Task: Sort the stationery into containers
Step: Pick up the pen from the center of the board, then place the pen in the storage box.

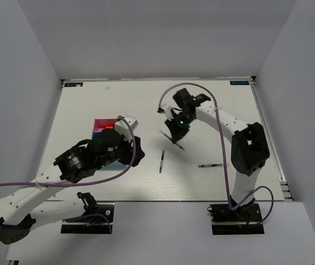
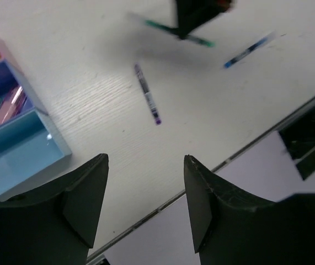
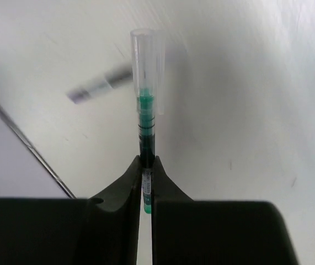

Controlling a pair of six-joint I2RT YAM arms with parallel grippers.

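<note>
Right gripper clamped tight on the barrel of a green pen (clear cap pointing away from the wrist), holding it over the white table. Left gripper hangs with its jaws wide apart and nothing between them, just beside the light blue tray and dark blue tray. A purple pen and a blue pen lie apart on the table nearby

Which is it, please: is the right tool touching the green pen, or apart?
Touching. The right wrist view shows the right tool shut on the green pen, jaws pressing its barrel from both sides.
</note>
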